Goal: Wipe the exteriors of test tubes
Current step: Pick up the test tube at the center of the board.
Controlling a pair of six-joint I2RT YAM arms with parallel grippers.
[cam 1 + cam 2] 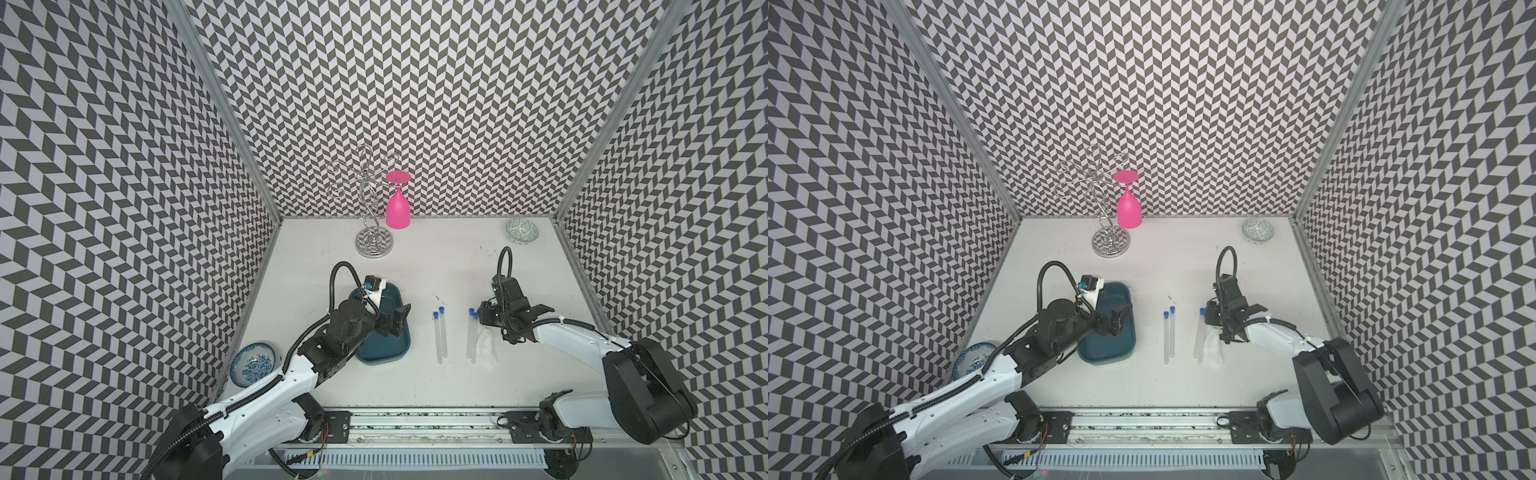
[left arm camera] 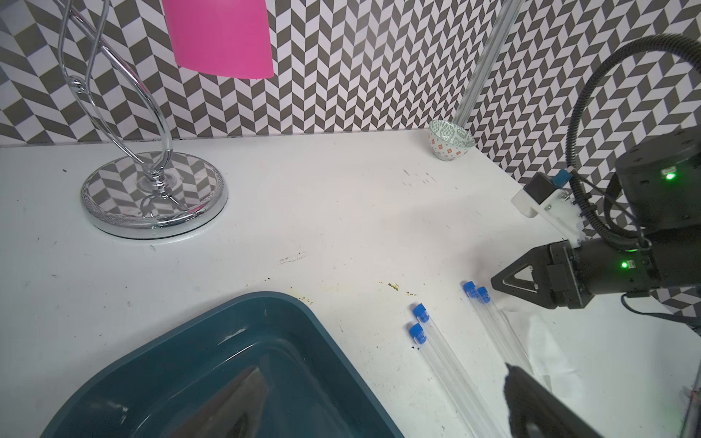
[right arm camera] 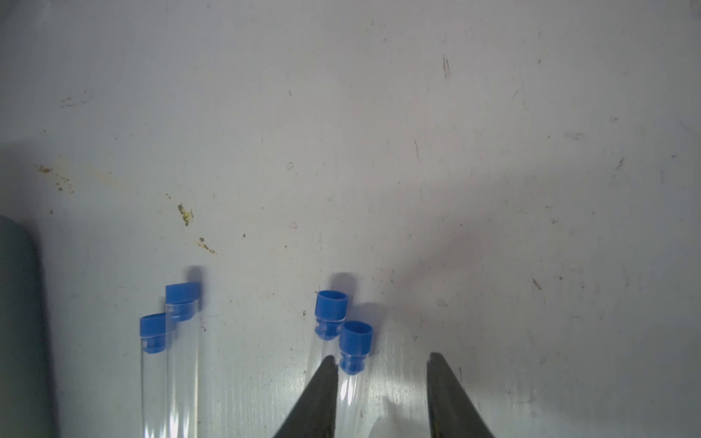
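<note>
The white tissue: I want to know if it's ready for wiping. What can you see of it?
The white tissue is a thin, soft-looking sheet, crumpled and creased, lying loose on the white table. It lies right beside the pair of test tubes farther from the teal tray; whether it reaches under them is unclear. The right hand is over its far end, jaws apart, not closed on it.
</note>
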